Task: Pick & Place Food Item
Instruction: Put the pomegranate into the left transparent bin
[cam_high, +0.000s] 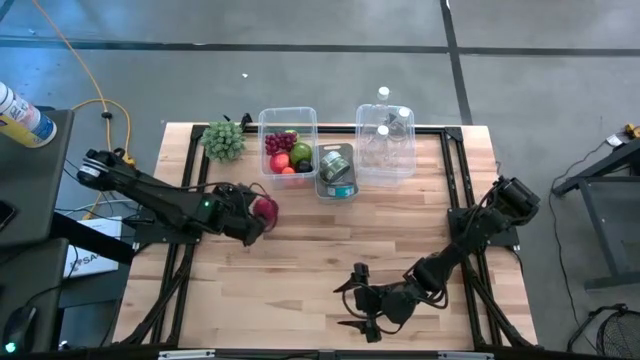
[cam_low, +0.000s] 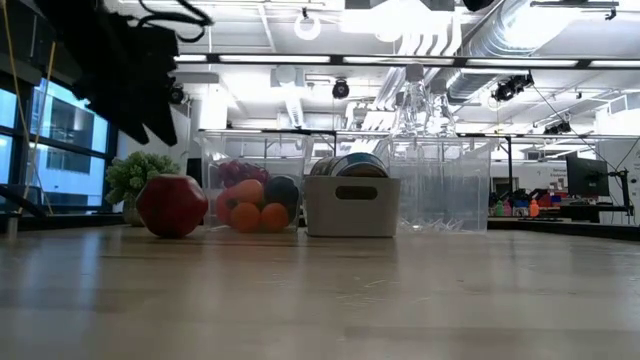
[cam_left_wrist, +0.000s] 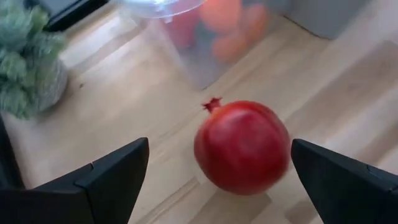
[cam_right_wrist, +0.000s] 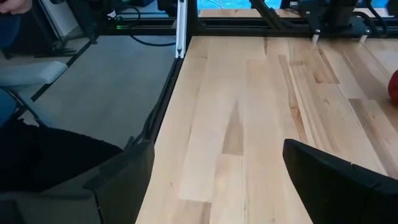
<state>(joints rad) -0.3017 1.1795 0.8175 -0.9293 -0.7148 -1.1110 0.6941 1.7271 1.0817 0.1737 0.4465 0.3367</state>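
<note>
A red pomegranate (cam_left_wrist: 242, 146) rests on the wooden table (cam_high: 320, 250), its small crown pointing toward the fruit bin. The high view shows it (cam_high: 266, 209) left of centre, and the low view shows it (cam_low: 172, 205) in front of the bins. My left gripper (cam_left_wrist: 219, 149) is open and slants down over it, one finger on each side with a gap to the fruit. My right gripper (cam_high: 356, 298) is open near the table's front edge, right of centre, over bare wood (cam_right_wrist: 217, 149).
Along the far edge stand a green leafy plant (cam_high: 224, 140), a clear bin of fruit (cam_high: 288, 140), a grey bin of cans (cam_high: 336, 170) and a clear bin of bottles (cam_high: 385, 140). Bare wood lies between the pomegranate and my right gripper.
</note>
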